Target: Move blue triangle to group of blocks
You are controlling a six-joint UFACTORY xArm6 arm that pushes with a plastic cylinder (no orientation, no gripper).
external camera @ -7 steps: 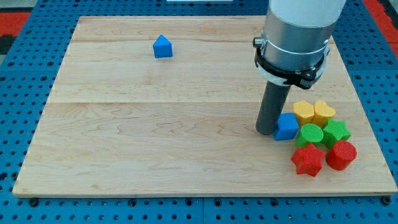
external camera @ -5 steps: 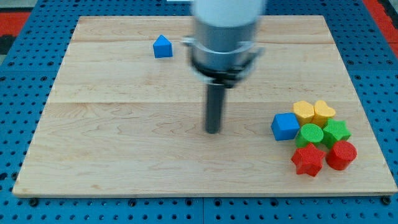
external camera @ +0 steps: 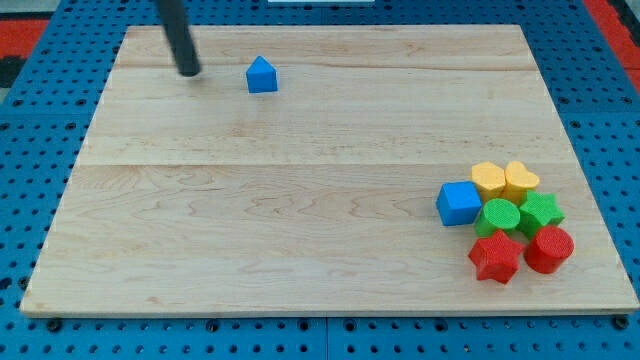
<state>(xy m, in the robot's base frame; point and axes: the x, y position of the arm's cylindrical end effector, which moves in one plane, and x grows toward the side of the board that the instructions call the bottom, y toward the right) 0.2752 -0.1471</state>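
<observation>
The blue triangle (external camera: 262, 75) sits alone near the view's top, left of centre, on the wooden board (external camera: 250, 200). My tip (external camera: 188, 72) moves low over the board a short way to the triangle's left, apart from it. The group of blocks lies at the view's lower right: a blue cube (external camera: 459, 203), a yellow hexagon (external camera: 488, 179), a yellow heart (external camera: 521, 179), a green cylinder (external camera: 498, 215), a green star (external camera: 541, 212), a red star (external camera: 495, 256) and a red cylinder (external camera: 549, 249), packed close together.
The board lies on a blue pegboard (external camera: 40, 140) that surrounds it on all sides. A red patch (external camera: 20, 30) shows at the view's top left corner.
My tip left the blue cube by the group at the lower right, crossed the board's middle and is now at the top left, just left of the blue triangle. No block moved.
</observation>
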